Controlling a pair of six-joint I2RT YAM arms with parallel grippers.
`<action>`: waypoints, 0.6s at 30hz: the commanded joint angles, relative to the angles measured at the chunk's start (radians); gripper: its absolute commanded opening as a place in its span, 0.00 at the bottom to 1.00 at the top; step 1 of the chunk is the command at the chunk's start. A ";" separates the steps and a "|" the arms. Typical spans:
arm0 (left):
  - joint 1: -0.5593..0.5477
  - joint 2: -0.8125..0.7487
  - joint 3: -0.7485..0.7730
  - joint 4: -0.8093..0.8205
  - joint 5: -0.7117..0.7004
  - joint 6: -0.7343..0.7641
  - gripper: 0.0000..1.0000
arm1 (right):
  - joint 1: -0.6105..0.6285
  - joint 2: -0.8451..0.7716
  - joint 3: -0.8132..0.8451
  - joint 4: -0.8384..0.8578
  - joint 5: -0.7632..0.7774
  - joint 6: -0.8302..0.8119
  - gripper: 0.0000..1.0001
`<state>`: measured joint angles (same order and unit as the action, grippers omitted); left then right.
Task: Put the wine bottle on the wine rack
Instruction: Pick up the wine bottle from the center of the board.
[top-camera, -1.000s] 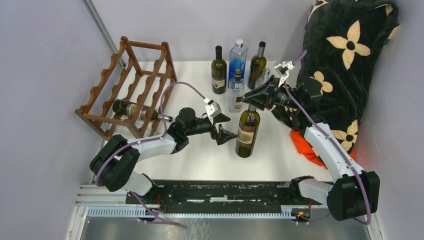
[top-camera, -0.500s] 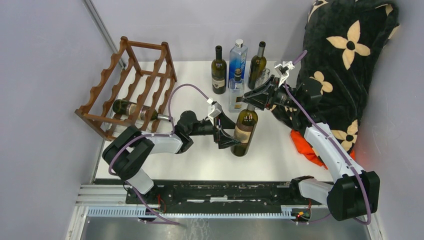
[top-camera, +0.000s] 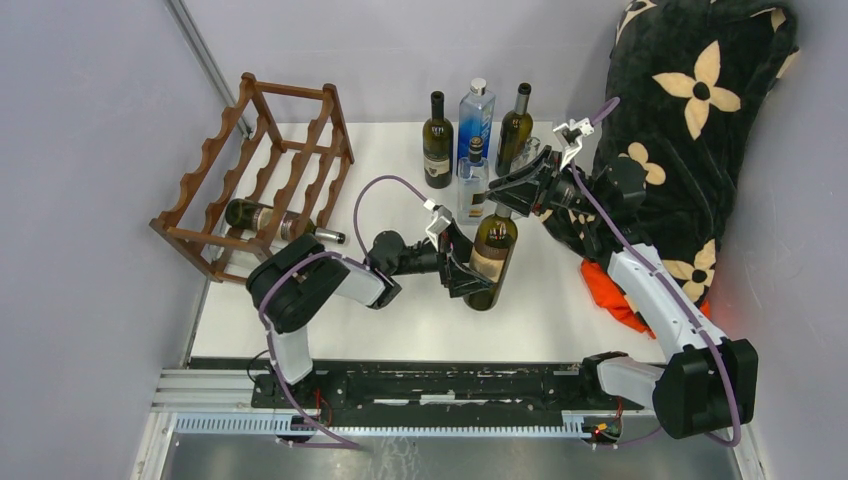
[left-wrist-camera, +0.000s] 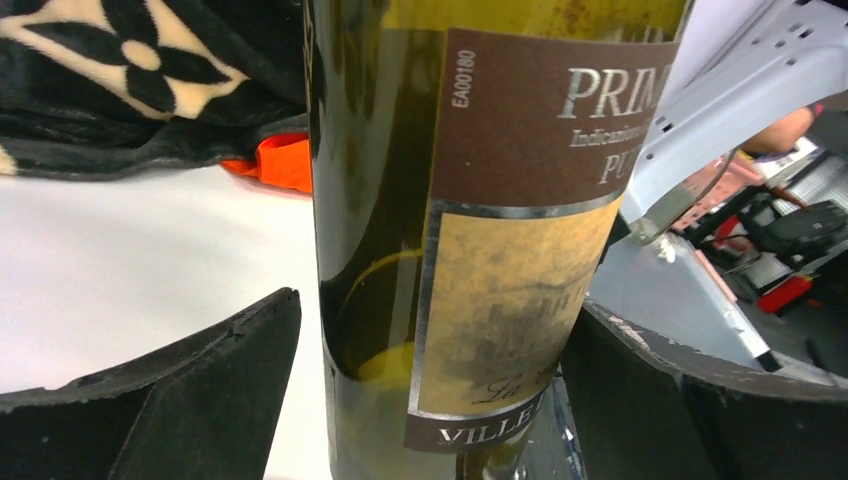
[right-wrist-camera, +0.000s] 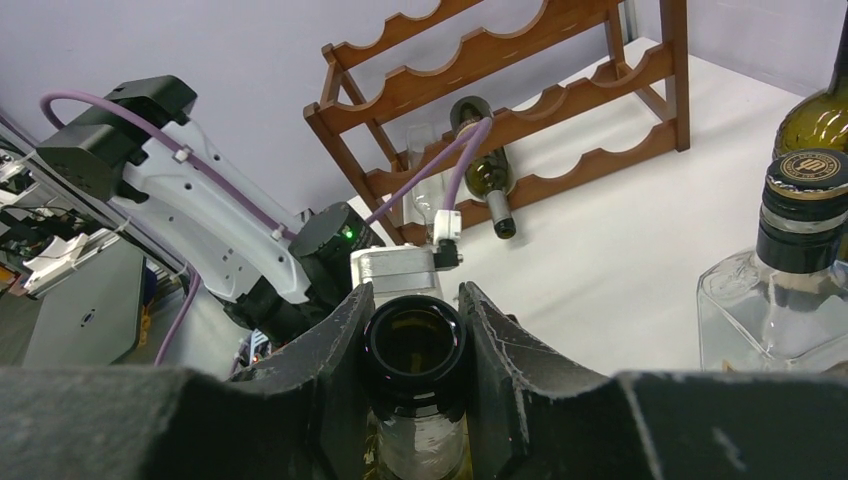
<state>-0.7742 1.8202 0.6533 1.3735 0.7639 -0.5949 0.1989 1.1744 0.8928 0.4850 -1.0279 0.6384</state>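
**Wine bottle upright, right pincer on its neck, left pincer wide around its body**

From above, you see the wine bottle (top-camera: 492, 262) hanging upright above the middle of the white table (top-camera: 330, 320). It is well apart from the wine rack (top-camera: 262, 170) at the far left. Your right gripper (top-camera: 507, 197) comes in from the right and is clamped on the bottle's neck. Your left gripper (top-camera: 470, 268) reaches in from the left at label height, with its jaws spread wide, one on each side of the bottle's body. A second bottle (top-camera: 270, 220) lies in the rack's lowest row, its neck pointing toward the table's middle. Other bottles (top-camera: 437, 140) stand in a cluster behind the wine bottle. A black blanket with cream flowers (top-camera: 700, 120) fills the far right, with an orange cloth (top-camera: 610, 290) at its lower edge.

On your left wrist camera, the bottle's brown and tan label fills the space between the two black fingers (left-wrist-camera: 180, 400). The finger on the left of the frame stands off, with a sliver of table showing beside the glass. The other finger sits just beside the label, and you cannot tell whether it touches.

On your right wrist camera, the fingers (right-wrist-camera: 330, 400) press against both sides of the dark rim at the bottle's mouth. Beyond them are the rack and its lying bottle, and a clear bottle with a black cap (right-wrist-camera: 790, 290) stands at the right edge.
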 joint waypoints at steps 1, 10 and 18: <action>-0.014 0.072 0.064 0.284 0.016 -0.183 1.00 | -0.003 -0.013 0.015 0.110 0.009 0.065 0.00; -0.057 0.107 0.105 0.297 0.018 -0.187 0.99 | -0.003 -0.012 -0.001 0.113 0.009 0.076 0.00; -0.057 0.125 0.134 0.299 0.045 -0.199 0.42 | -0.016 -0.007 0.025 0.023 -0.002 0.006 0.01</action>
<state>-0.8330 1.9388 0.7586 1.5234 0.7887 -0.7597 0.1936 1.1774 0.8715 0.5018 -1.0260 0.6685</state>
